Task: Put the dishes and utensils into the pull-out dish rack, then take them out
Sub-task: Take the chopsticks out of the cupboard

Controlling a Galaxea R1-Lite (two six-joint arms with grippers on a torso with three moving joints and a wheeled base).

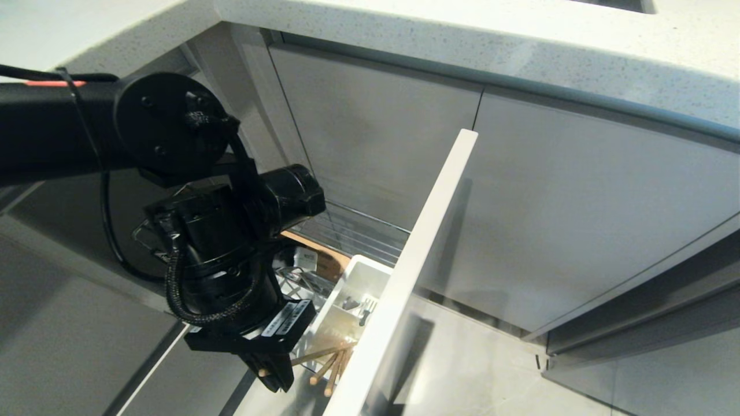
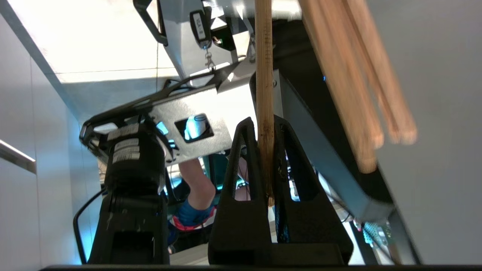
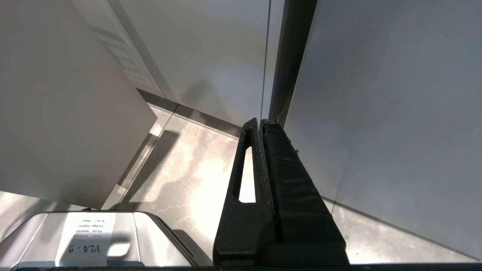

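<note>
right now my left gripper [image 2: 265, 150] sits clamped on single chopstick [image 2: 264, 94], others [image 1: 332, 367] leaning in white caddy [image 1: 352, 289] of pull-out rack [image 1: 404, 271]. risk: thin stick pivots, snags neighbours, slips on lift. right gripper [image 3: 260, 128] closed, empty.

Pull-out dish rack [image 1: 370, 234] is out from the cabinet, chrome wire basket behind its tall pale front panel [image 1: 416, 254]. White cutlery caddy [image 1: 352, 294] sits inside against the panel. Light-wood chopsticks [image 1: 329, 363] stand in its near compartment, tips fanned outward. Dark metal utensils in the next compartment, too small to identify. Orange-brown wooden strip [image 1: 321, 251] runs behind the caddy.
</note>
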